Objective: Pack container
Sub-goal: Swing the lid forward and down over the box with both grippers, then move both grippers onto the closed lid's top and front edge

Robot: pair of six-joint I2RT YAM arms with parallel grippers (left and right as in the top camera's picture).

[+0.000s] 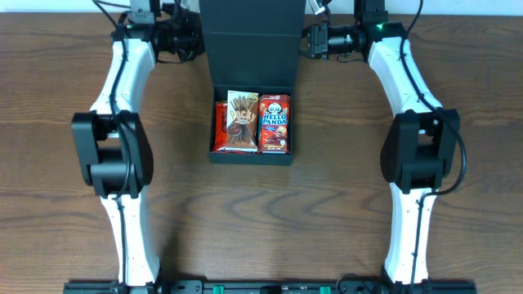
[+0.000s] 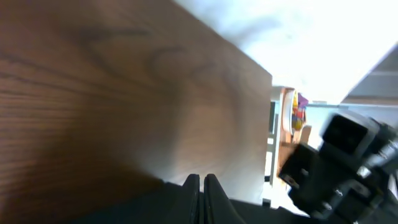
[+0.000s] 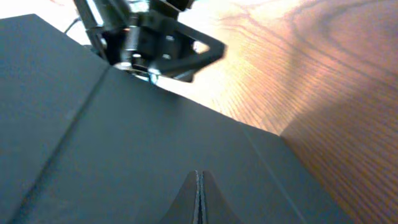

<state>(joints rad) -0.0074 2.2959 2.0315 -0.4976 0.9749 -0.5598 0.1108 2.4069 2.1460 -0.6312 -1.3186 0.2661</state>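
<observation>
The container (image 1: 249,157) is a dark box in the middle of the table, its flap lid (image 1: 249,24) raised at the far side. Inside lie a Pocky box (image 1: 242,121), a red Hello Panda box (image 1: 274,122) and a red packet (image 1: 219,122) at the left wall. My left gripper (image 1: 194,41) is at the lid's left edge, and its fingers (image 2: 201,182) are shut with nothing between them. My right gripper (image 1: 309,39) is at the lid's right edge. Its fingers (image 3: 198,180) are shut and lie over the lid's dark surface (image 3: 124,155).
The wooden table (image 1: 351,204) extends around the box. The left arm's wrist (image 3: 155,37) shows beyond the lid in the right wrist view. The right arm's wrist (image 2: 342,162) shows in the left wrist view. The arm bases stand at the near edge.
</observation>
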